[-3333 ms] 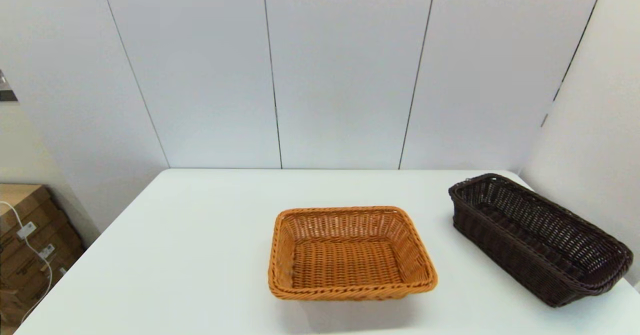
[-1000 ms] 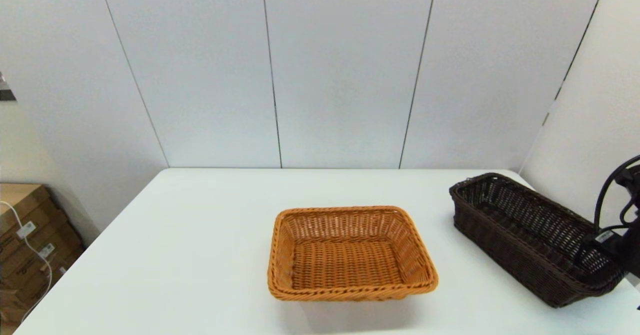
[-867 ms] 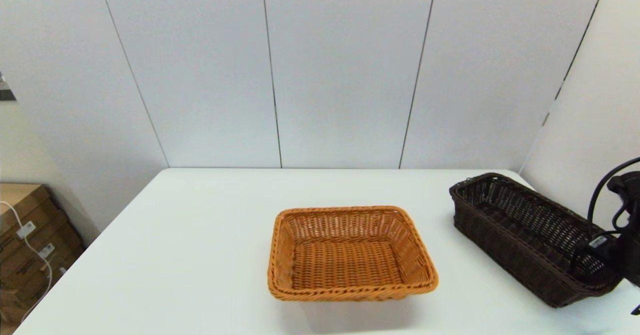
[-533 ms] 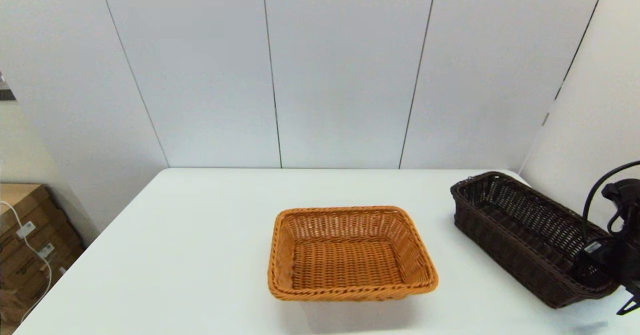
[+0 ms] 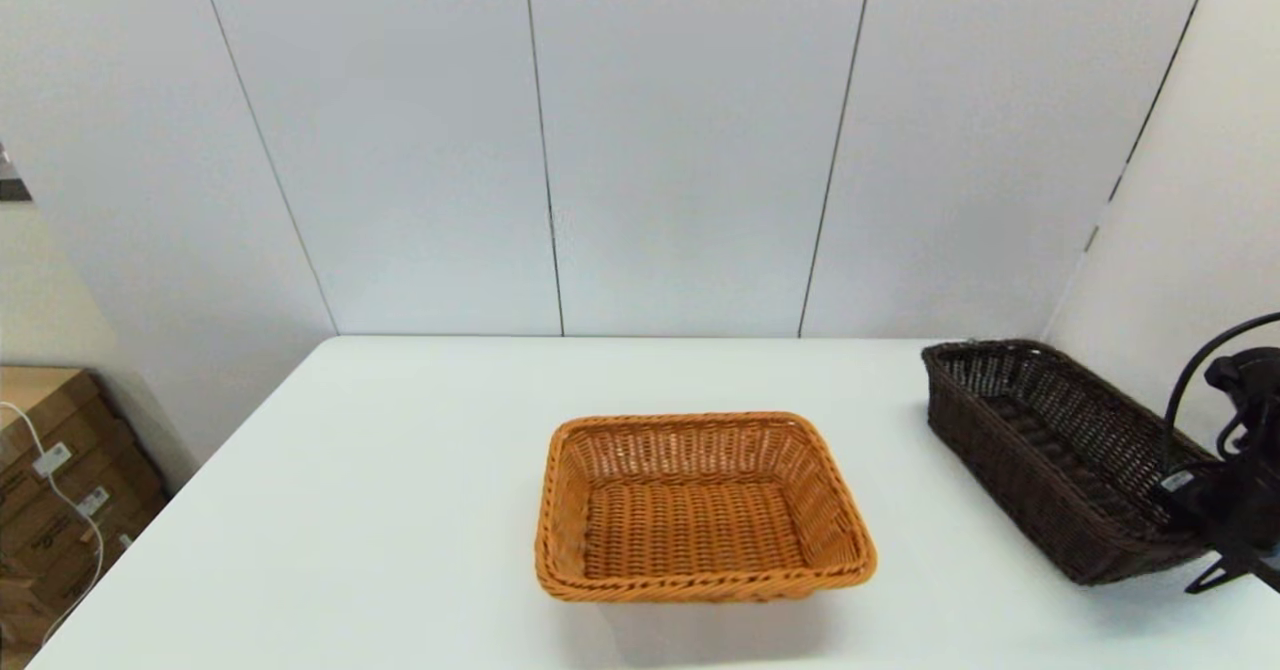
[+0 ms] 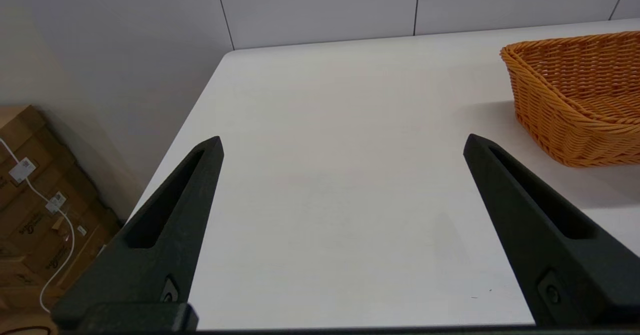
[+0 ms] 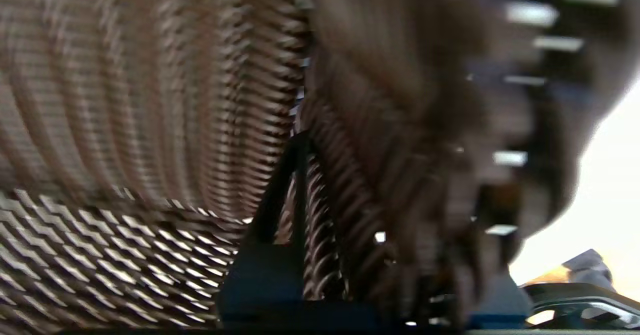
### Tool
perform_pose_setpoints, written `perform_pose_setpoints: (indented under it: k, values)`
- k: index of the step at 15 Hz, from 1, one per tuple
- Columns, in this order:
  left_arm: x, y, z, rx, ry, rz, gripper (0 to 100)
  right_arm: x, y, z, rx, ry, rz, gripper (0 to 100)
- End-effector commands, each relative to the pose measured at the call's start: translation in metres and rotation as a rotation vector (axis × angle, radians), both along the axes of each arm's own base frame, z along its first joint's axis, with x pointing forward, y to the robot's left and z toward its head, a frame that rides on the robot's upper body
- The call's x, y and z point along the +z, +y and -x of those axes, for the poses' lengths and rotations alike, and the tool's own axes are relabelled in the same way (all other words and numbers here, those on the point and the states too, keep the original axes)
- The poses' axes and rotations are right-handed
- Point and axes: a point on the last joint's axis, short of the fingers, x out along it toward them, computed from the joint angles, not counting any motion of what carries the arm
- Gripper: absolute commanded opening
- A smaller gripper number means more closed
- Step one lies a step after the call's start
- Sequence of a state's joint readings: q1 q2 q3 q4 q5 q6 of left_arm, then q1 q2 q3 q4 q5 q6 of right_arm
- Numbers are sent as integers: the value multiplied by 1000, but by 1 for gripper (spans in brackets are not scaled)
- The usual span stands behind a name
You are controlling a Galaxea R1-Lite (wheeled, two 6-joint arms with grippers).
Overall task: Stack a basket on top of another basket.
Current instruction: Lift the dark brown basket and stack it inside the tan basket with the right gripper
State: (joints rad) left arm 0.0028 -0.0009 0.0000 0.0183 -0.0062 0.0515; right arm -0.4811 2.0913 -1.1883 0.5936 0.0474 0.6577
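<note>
One right gripper (image 5: 1205, 540), closed on the near end wall of the dark brown rectangular wicker basket (image 5: 1050, 450), whose long axis runs away from the fingers; orange-tan rectangular wicker basket (image 5: 700, 510) lies leftward; left gripper (image 6: 340, 175) spread wide, empty

The orange-tan basket (image 5: 700, 508) sits flat and upright (empty, braided rim) at the table's centre. The dark brown basket (image 5: 1050, 450), long and open-weave, lies at its 3 o'clock, well apart, angled toward 11 o'clock.
</note>
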Motion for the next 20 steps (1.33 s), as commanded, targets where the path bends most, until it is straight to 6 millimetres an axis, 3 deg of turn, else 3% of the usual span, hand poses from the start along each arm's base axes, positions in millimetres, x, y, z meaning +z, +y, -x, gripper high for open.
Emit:
perform_pose_setpoints:
  k: [1,12,20]
  values:
    - [0,0,0,0,1,-1,100,20,2,3,-6,-94,-64,0]
    - [0,0,0,0,1,-1,100,60,0,20,-19,-293,-55,0]
    - [0,0,0,0,1,-1,100,95,7,41,27,-463,-226,0]
